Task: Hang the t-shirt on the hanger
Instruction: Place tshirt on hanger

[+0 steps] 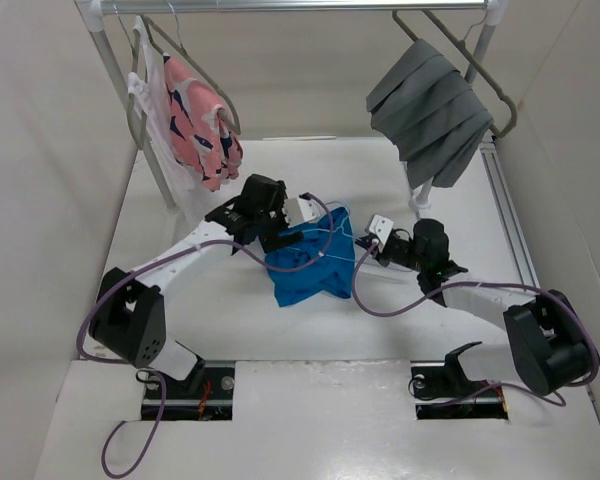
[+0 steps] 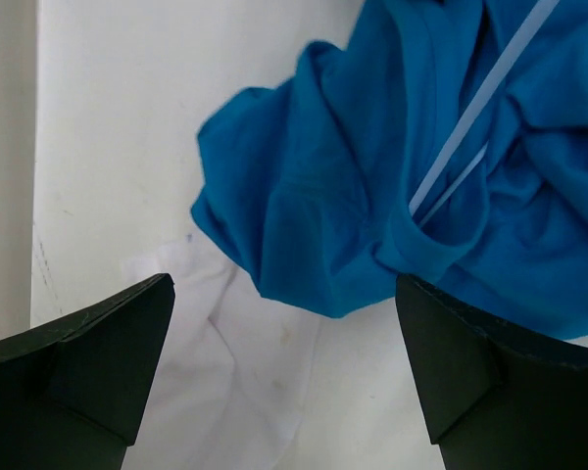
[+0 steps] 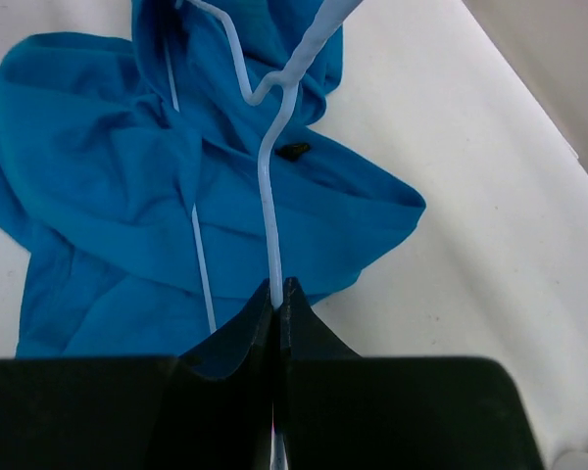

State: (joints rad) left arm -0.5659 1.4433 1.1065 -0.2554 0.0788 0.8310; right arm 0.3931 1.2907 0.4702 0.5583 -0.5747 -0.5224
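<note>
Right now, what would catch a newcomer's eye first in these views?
A crumpled bright blue t-shirt lies at the centre, a thin hanger across it. The right gripper is shut on the hanger's wire, while the left gripper hangs open beside the shirt. At the back, a pink garment and a grey cloth hang from a rail.

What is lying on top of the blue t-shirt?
The light-blue wire hanger, pinched by the right end effector. Part of its wire goes under folds of the t-shirt, hidden there.
</note>
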